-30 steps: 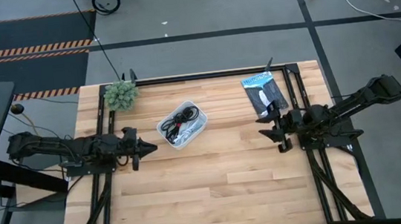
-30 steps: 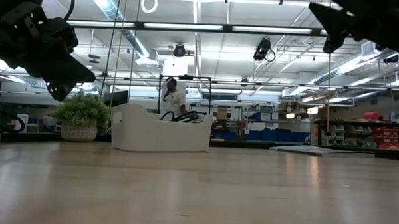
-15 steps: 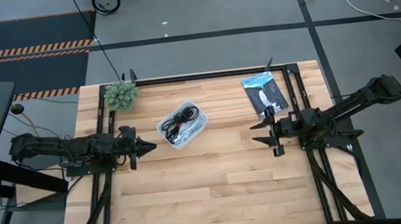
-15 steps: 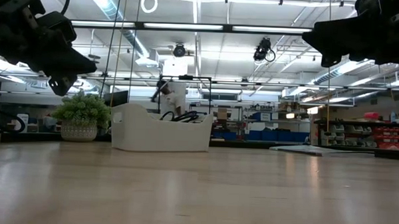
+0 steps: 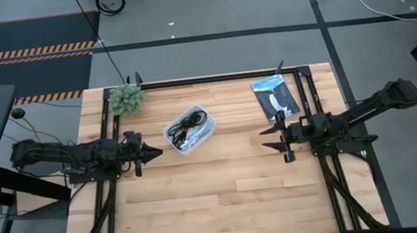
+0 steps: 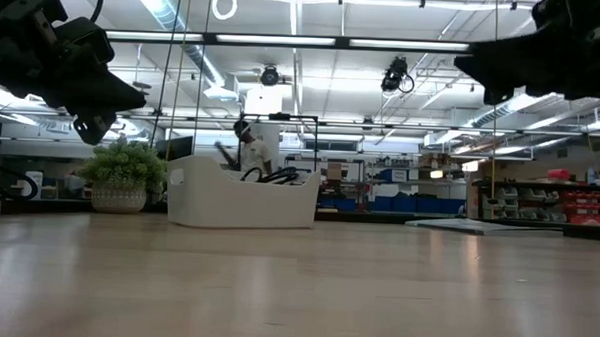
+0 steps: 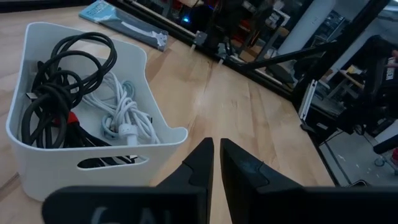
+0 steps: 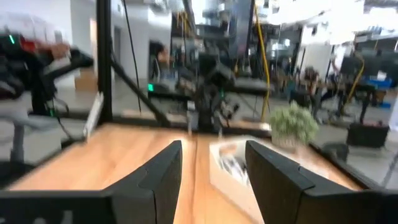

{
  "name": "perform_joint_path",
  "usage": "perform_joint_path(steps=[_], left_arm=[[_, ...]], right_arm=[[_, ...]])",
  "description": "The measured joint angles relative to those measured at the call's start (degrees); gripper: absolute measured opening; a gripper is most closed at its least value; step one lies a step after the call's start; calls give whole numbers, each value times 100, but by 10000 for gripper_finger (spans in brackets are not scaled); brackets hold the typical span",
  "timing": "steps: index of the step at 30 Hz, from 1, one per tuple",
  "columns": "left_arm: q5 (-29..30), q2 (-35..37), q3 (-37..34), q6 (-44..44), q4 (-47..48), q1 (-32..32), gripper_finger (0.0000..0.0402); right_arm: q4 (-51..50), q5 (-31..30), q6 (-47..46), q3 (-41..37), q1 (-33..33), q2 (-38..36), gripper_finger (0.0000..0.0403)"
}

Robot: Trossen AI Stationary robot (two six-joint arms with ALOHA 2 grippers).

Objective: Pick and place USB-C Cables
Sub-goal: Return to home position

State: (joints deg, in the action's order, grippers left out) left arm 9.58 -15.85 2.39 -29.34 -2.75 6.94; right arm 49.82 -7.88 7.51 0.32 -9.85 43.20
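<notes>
A white bin (image 5: 189, 130) stands on the table's far middle and holds the USB-C cables: a black coil (image 7: 62, 81) with a red tie (image 7: 73, 117) and a white bundle (image 7: 121, 112). My left gripper (image 5: 152, 152) hovers level just left of the bin; in its wrist view the fingers (image 7: 216, 155) are shut and hold nothing. My right gripper (image 5: 277, 142) hovers level over the table's right part, pointing at the bin. Its fingers are partly open (image 8: 214, 162) and hold nothing.
A flat black-and-blue packet (image 5: 275, 98) lies at the far right, just beyond the right gripper. A small potted plant (image 5: 126, 99) stands at the far left corner. Bare wood stretches across the near half (image 5: 225, 200). A person (image 6: 251, 142) moves in the room behind.
My right gripper has moved a little toward the table's left and tipped up from a downward slant to level, and is still moving. The left gripper has risen slightly. The cables and bin have stayed put.
</notes>
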Motion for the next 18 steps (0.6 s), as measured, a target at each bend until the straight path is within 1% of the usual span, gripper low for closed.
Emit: perform_joint_path(steps=[2,6,9,12,18], left_arm=[[-3,87,-169,-3,-190,2,36],[-7,359,-186,0,-40,11,36],[-11,558,-186,0,-60,11,36],[-6,823,-188,2,-70,11,36],[-4,1317,-190,2,-72,11,36]], right_arm=[[-465,0,0,1,50,-157,183],[-1592,0,1,2,157,-594,183],[-2110,0,0,2,212,-834,183],[-2434,2,0,2,236,-987,183],[-2713,2,0,2,247,-1132,183]])
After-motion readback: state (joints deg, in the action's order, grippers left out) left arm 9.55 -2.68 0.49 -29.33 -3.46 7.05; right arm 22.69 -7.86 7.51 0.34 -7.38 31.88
